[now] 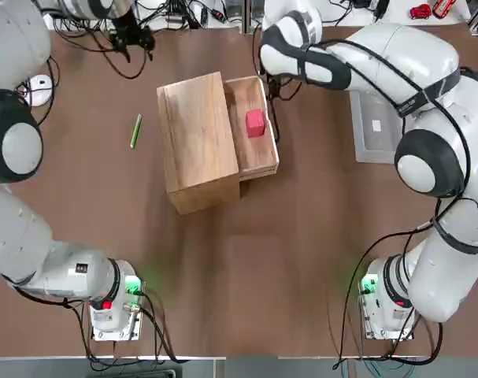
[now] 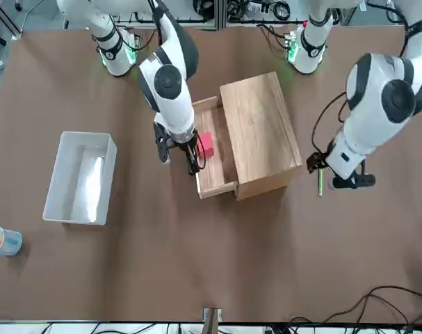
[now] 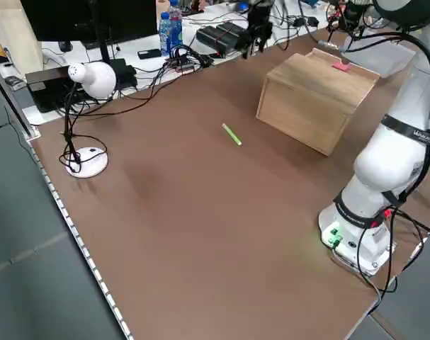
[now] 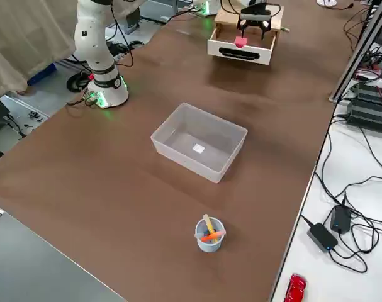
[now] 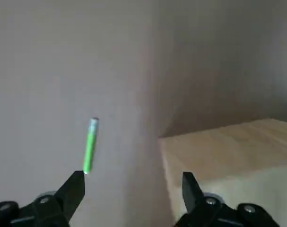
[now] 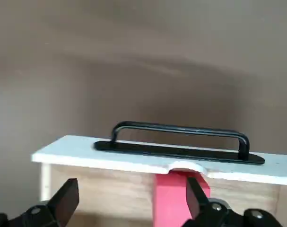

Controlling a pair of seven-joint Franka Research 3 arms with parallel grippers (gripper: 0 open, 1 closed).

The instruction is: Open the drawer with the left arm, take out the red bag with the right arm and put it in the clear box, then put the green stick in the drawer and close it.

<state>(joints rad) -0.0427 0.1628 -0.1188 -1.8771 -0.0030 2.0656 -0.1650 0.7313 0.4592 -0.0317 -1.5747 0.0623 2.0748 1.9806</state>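
Red and soft, the small square red bag [image 1: 255,123] lies inside the drawer [image 1: 254,161], a shallow light-wood tray with a thin dark loop handle [image 6: 181,137], which stands pulled out of the large oblong light-wood box [image 1: 198,142] at its 3 o'clock side in the top view. The right arm's dark two-finger gripper [image 2: 180,149] hangs over the open drawer, its fingers spread wide and holding nothing. In the front view the bag sits just beside that claw, at its 3 o'clock; in the right wrist view the bag shows between the two fingertips [image 6: 64,196], in front of the drawer's front panel and handle. Nothing else shows in the drawer.

The left arm's dark gripper [image 2: 341,177] is off the far end of the wooden box, beyond the thin bright green stick [image 1: 135,131]. Its fingers stand wide apart and empty. The stick lies flat on the brown table [image 1: 286,260], at 9 o'clock from the wooden box in the top view and apart from it. In the left wrist view it appears just past one fingertip [image 5: 76,185].

The clear rectangular plastic box [image 4: 199,150] sits well apart at 3 o'clock of the drawer in the top view, holding only a small white label [image 4: 198,148]. A small blue cup [image 4: 209,234] near it holds orange sticks [image 4: 209,234].
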